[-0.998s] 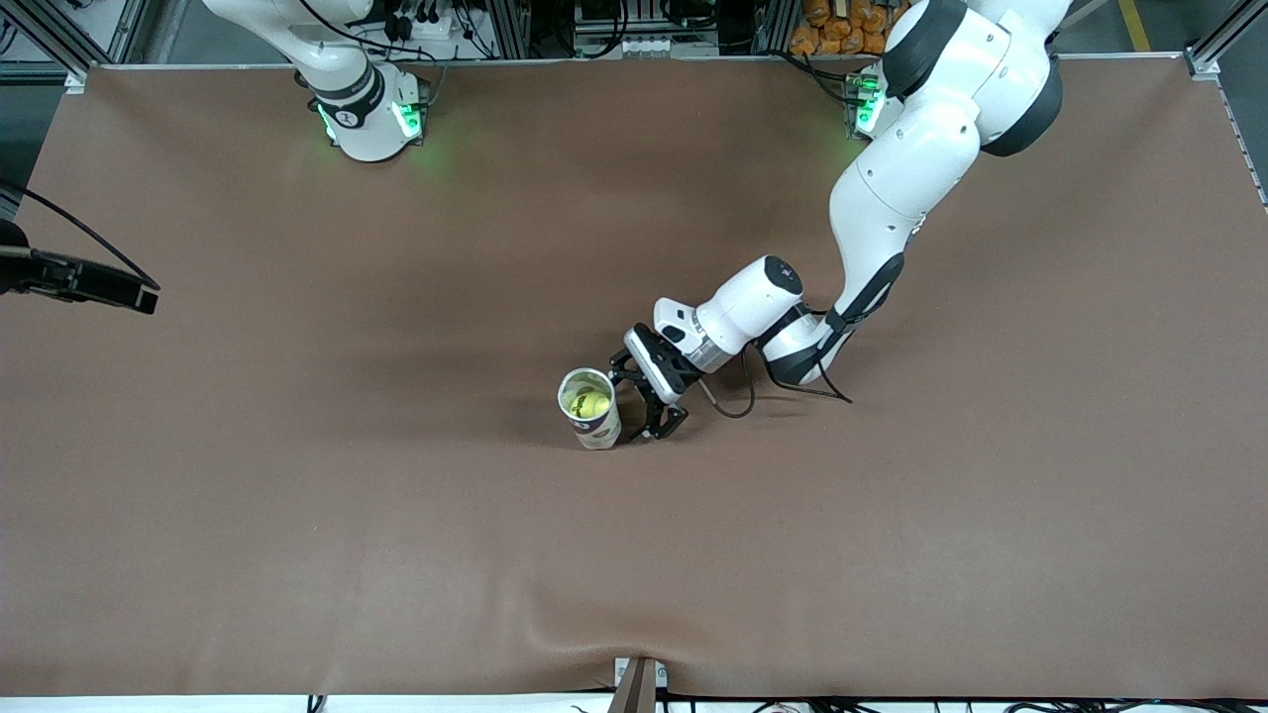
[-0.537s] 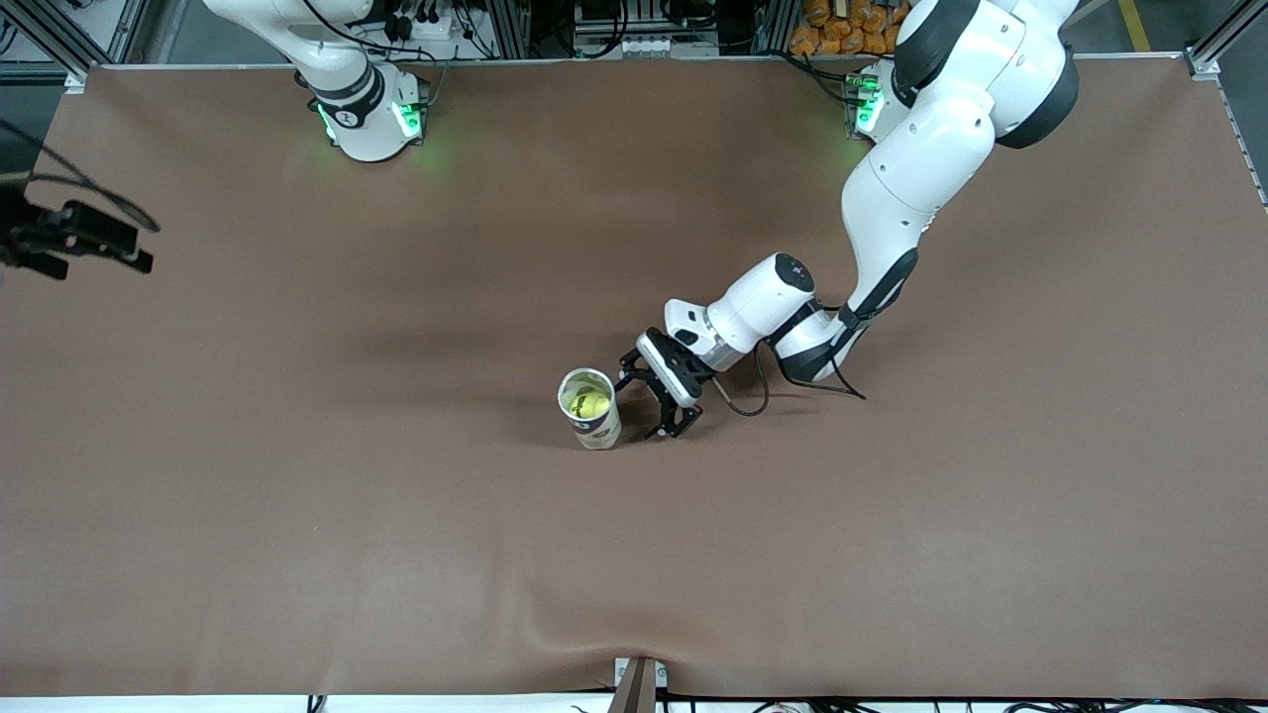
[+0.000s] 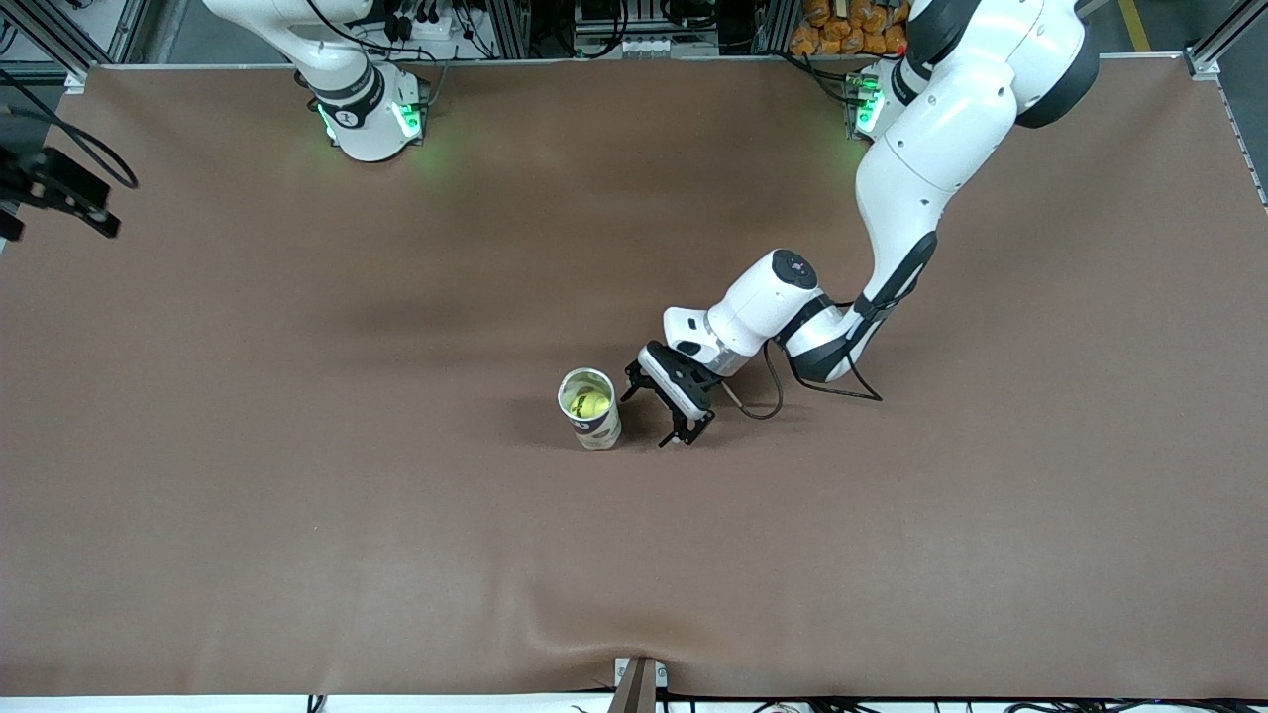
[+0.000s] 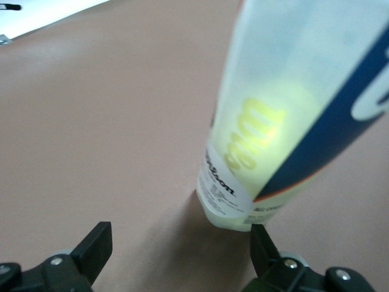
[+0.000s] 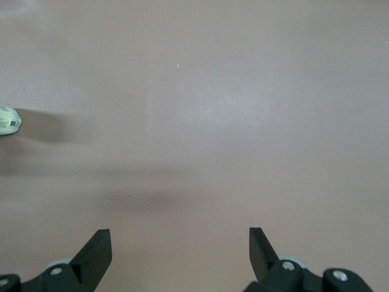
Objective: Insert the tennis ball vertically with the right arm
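Standing upright mid-table: clear plastic tube can (image 3: pixel 590 408) with blue-and-white label, yellow-green tennis ball (image 3: pixel 591 403) inside. Just beside the can, toward the left arm's end: left gripper (image 3: pixel 662 406), fingers spread wide, holding nothing. Well apart from the can, at the table's edge: right gripper (image 5: pixel 179 252), likewise spread wide, empty.

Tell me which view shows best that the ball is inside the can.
The front view: it looks down into the upright can's open mouth, where the ball sits. The left wrist view shows the can from the side, the ball only a yellow glow through its wall. The right wrist view catches just the can's base at the edge.
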